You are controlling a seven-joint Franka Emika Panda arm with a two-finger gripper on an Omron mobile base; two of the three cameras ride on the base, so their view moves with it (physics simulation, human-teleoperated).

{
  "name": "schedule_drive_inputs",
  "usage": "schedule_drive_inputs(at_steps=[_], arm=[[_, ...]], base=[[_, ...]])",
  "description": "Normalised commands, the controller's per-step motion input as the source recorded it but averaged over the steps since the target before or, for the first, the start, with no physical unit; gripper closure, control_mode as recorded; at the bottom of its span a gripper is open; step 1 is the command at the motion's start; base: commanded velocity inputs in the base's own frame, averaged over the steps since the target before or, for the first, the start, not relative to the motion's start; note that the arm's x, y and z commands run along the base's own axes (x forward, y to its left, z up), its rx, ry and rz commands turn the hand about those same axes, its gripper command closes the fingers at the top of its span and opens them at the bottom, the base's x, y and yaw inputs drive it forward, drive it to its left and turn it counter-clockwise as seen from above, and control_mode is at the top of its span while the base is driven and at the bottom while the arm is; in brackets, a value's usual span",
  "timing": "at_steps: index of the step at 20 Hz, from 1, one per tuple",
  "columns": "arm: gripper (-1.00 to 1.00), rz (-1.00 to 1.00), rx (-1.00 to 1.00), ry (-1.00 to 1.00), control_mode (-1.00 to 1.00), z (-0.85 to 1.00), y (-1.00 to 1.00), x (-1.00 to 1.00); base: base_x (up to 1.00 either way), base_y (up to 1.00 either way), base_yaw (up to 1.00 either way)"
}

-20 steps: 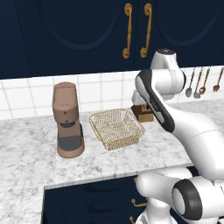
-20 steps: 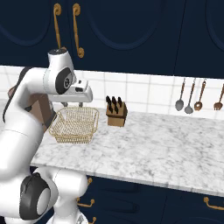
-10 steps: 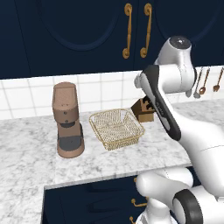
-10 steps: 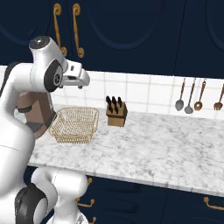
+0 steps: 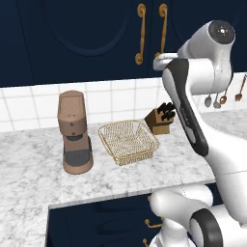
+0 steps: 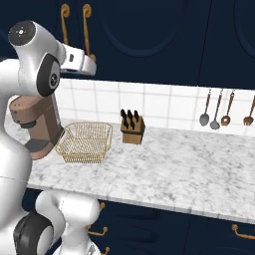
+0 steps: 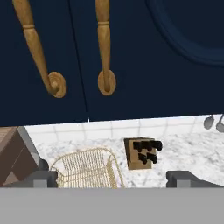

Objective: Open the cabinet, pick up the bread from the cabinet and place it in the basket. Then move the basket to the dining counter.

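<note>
now higher, pincer (image 7: 111, 179) wider, near cabinet (image 7: 131, 52) handles (image 7: 105, 48)

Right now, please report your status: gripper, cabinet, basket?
Gripper open, facing cabinet handles. Doors shut. Basket empty on counter. Nothing in the way.
</note>
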Motion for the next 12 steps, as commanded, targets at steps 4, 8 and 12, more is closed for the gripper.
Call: schedule_drive_inputs(at_steps=[4,8,12], arm=[[-1.0,0.0,0.2,0.1,-1.0,0.88,0.0,0.19],[-1.0,-0.02,0.0,0.0,-1.0,0.52,-0.06,0.57],[-1.0,-0.01,-0.18,-0.14,-1.0,0.0,0.0,0.61]], base=[[0.0,0.0,0.0],[0.0,0.0,0.0],[0.0,0.0,0.0]])
